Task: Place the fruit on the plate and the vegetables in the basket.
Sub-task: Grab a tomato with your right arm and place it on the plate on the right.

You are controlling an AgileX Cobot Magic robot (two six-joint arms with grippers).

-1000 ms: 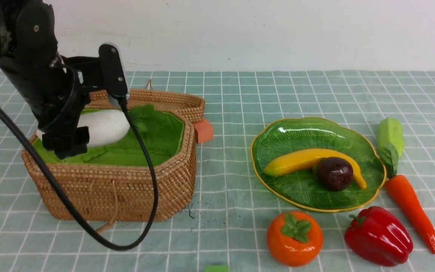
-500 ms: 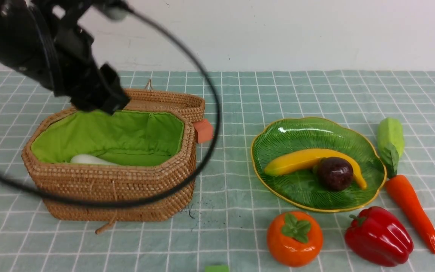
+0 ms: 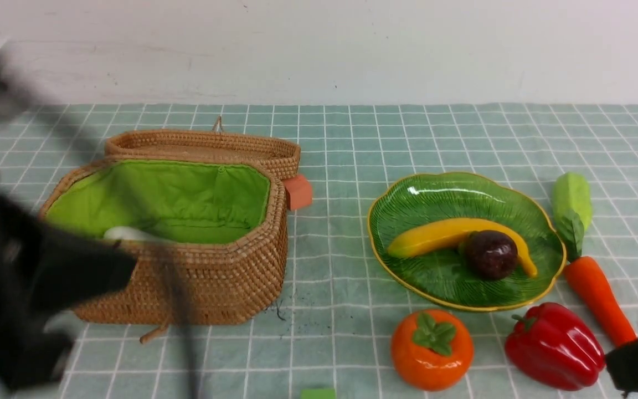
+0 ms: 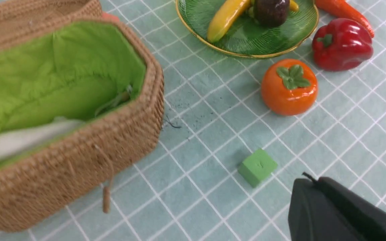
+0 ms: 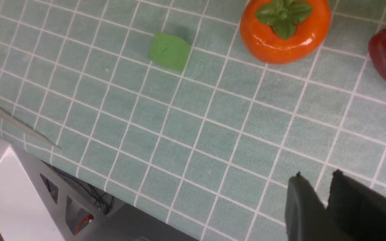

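The wicker basket (image 3: 186, 277) stands open at the left, with the white radish (image 3: 125, 233) lying in its green lining. On the green plate (image 3: 446, 194) lie the banana (image 3: 435, 235) and the mangosteen (image 3: 490, 254). In front of the plate sit the persimmon (image 3: 431, 349) and the red pepper (image 3: 554, 346). The carrot (image 3: 598, 299) and the gourd (image 3: 572, 199) lie to its right. My left gripper (image 4: 308, 179) is shut and empty, a blur in front of the basket. My right gripper (image 5: 317, 175) is slightly open and empty, high above the table near the pepper.
A small green cube (image 3: 318, 394) lies near the table's front edge. An orange-red block (image 3: 298, 192) sits behind the basket, next to its folded-back lid (image 3: 202, 145). The cloth's edge (image 5: 79, 174) shows in the right wrist view.
My left gripper let the radish drop into the basket, shut, and swung up and then down to the near left. My right gripper has come into the lower right corner.
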